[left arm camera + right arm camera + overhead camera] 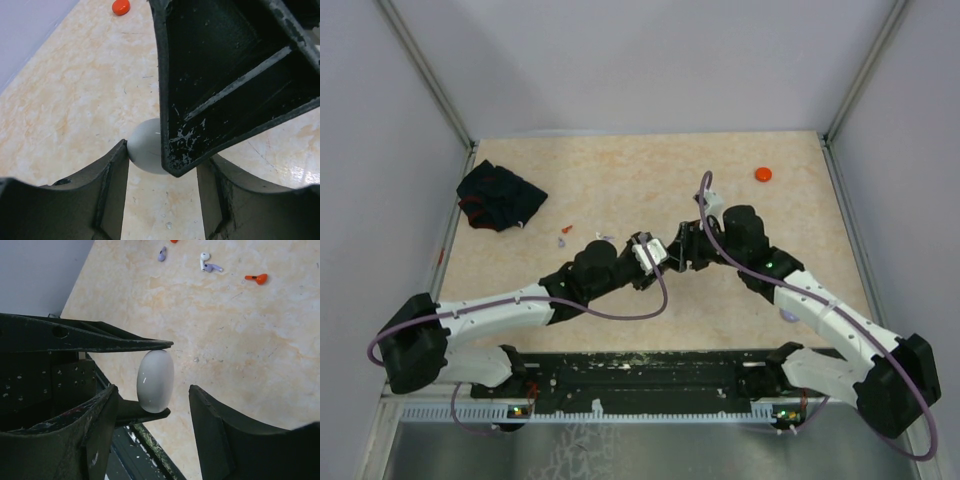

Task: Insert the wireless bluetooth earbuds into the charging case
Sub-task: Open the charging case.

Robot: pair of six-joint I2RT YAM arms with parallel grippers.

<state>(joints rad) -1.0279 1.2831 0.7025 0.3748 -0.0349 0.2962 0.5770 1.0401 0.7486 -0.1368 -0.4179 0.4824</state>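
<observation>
Here, from above, the left gripper (665,258) and right gripper (682,250) meet nose to nose over the middle of the beige marbled tabletop (620,170); the case is hidden between them. The tiny stemmed plastic earbuds in red, pale purple and white (565,231) lie loose just behind the left arm, near its gripper. A crumpled black cloth (500,196) sits farther left, and a round orange disc (763,174) lies well apart at the far right. Bare table surrounds the earbuds, away from the walled edges.

In the left wrist view, the smooth white rounded plastic charging case (145,150) touches one left finger; the right gripper's finger covers its other side.

The right wrist view shows the left fingers pinching the case from two sides. The right jaws straddle it, partly open, with gaps either side, holding nothing. The case looks light, hard and glossy, so probably slippery; its broad faces seem the safest hold. The earbuds look lighter still, probably best pinched at the bulb. The crowded fingers leave little clearance.
</observation>
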